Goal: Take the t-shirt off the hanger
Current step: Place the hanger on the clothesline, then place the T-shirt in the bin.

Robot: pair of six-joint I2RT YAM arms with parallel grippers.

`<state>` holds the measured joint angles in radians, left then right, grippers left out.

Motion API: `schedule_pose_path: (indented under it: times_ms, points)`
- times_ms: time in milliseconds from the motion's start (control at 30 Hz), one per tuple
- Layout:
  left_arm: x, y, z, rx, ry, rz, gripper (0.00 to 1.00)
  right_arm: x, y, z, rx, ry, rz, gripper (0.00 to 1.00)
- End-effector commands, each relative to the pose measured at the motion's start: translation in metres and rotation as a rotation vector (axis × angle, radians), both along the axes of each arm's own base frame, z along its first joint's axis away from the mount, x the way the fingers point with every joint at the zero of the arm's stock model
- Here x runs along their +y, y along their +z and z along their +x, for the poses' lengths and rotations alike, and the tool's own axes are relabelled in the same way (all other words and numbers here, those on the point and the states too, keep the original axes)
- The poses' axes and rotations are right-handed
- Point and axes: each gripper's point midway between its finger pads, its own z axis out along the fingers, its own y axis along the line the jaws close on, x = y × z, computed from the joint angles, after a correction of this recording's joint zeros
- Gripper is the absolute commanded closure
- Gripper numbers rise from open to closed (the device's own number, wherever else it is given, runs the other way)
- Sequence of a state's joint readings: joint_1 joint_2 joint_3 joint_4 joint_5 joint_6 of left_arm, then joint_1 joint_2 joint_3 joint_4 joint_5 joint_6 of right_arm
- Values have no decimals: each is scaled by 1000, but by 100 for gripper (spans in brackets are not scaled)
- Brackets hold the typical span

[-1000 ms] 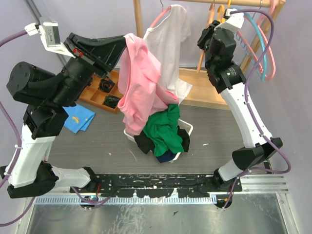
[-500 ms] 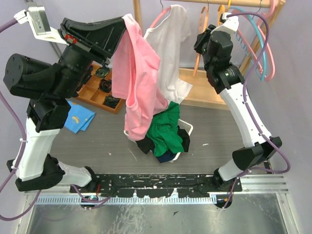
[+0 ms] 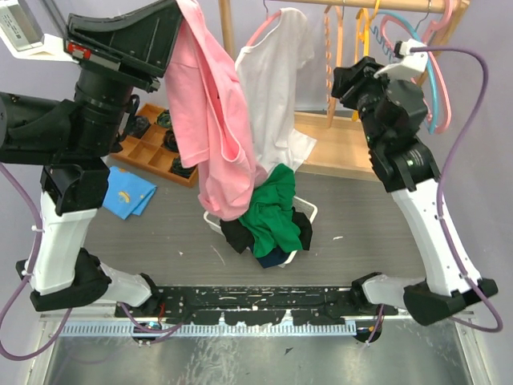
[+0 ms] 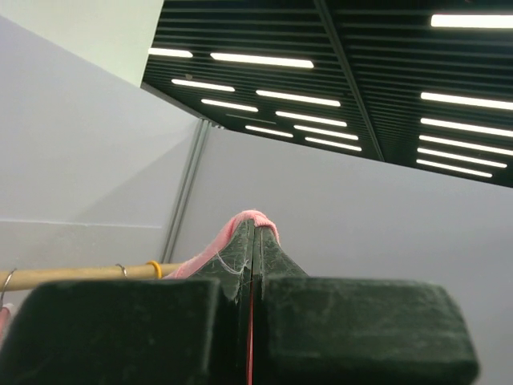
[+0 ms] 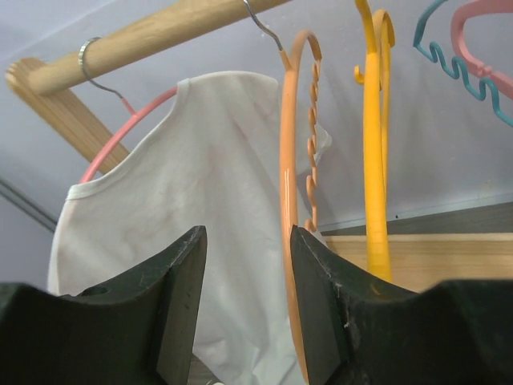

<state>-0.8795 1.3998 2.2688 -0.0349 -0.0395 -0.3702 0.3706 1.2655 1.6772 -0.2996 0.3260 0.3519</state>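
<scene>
My left gripper [image 3: 178, 8] is raised to the top left and shut on the edge of a pink t-shirt [image 3: 212, 120], which hangs free down to the basket. In the left wrist view the jaws [image 4: 253, 228] are pressed together with pink cloth [image 4: 255, 216] over their tips. A white t-shirt [image 3: 272, 88] hangs on a pink hanger [image 3: 264, 28] on the wooden rail [image 3: 353, 4]. My right gripper [image 3: 343, 83] is open and empty to its right. In the right wrist view it [image 5: 244, 237] faces the white t-shirt [image 5: 184, 184] and an orange hanger [image 5: 290, 160].
A white basket [image 3: 309, 210] under the shirts holds green and dark clothes. A wooden compartment tray [image 3: 160, 152] and a blue cloth [image 3: 128, 195] lie at the left. Yellow [image 5: 374, 144], blue and pink hangers [image 3: 437, 80] hang on the rail at right.
My left arm has lifted the pink t-shirt higher and to the left. My right arm has drawn back to the right, away from the white t-shirt.
</scene>
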Motion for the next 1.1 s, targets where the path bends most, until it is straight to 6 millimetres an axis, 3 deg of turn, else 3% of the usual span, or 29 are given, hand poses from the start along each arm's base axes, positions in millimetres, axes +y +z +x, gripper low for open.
schedule_pose_path:
  times_ms: [0,233,400,533,700,800,900,1067]
  points:
    - [11,16,-10,-28,-30,-78,100,11,22,-32,-95,129,-27,47]
    - [-29,-40,18,121,-89,10,100,20,26,-76,-145,267,-53,47]
    - [-68,-93,45,251,-135,80,100,17,28,-102,-148,303,-73,45]
    - [-93,-124,59,325,-177,122,100,10,24,-119,-132,303,-83,44]
    - [-117,-158,61,384,-247,165,100,1,15,-137,-117,289,-78,44]
    - [-122,-181,55,414,-252,215,100,-2,12,-142,-107,288,-80,44]
    - [-117,-217,48,465,-229,309,100,-1,10,-143,-96,293,-86,44]
    - [-86,-288,31,585,-148,495,100,5,9,-141,-79,322,-88,43]
